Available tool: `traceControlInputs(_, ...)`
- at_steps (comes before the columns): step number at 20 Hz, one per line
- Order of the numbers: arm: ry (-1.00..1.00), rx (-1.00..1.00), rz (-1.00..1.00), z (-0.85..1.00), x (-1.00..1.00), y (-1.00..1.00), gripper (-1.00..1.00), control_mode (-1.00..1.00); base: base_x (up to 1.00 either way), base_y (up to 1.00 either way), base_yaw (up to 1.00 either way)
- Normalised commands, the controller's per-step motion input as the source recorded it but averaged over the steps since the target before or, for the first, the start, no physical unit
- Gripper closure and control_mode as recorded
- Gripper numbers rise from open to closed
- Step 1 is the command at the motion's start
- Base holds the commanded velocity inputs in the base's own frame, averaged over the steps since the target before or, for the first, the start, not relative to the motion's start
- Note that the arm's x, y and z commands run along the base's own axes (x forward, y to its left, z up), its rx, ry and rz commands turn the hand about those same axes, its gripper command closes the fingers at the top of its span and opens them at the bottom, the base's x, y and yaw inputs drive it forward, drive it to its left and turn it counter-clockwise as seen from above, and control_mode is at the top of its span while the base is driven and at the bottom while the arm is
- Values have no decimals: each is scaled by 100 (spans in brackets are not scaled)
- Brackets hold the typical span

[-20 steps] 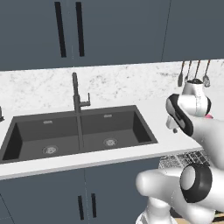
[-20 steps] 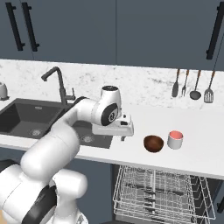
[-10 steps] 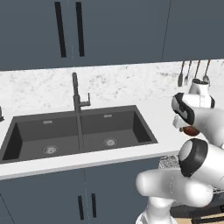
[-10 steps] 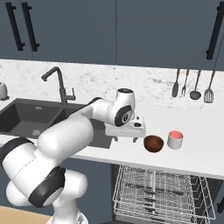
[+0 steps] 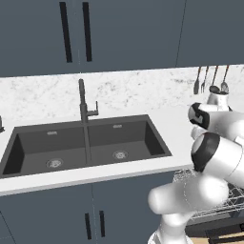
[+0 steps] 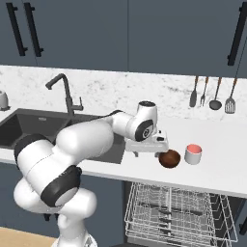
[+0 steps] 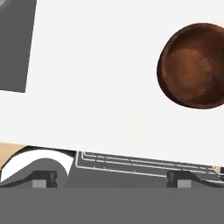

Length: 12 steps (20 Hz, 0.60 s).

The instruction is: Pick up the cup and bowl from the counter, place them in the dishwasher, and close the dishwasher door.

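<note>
Since the earlier frame, the gripper (image 6: pixel 147 153) has been carried to the right along the counter (image 6: pixel 226 164), away from the sink (image 6: pixel 29 128) and closer to the bowl (image 6: pixel 169 158). Its jaws are held wide apart, and nothing is clamped between them.

At the left, the dark double sink is set into the counter, and both basins are seen empty. Near the front edge of the counter, the brown bowl is placed just beside the gripper, and in the hand view the bowl (image 7: pixel 194 65) is seen empty. Just right of it, the cup (image 6: pixel 193 154) is standing upright. Below the counter's front edge, the dishwasher (image 6: pixel 178 212) rack is pulled out, and no dishes are seen in it.
</note>
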Motion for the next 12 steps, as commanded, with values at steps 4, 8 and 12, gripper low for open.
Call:
traceControlInputs(4,0,1,5,-16,39,-28,-100,-100,0,0,0)
traceControlInputs(8,0,0,4,-12,44,-15,-100,-100,0,0,0)
traceControlInputs(12,0,1,6,-9,29,-19,-100,-100,0,0,0)
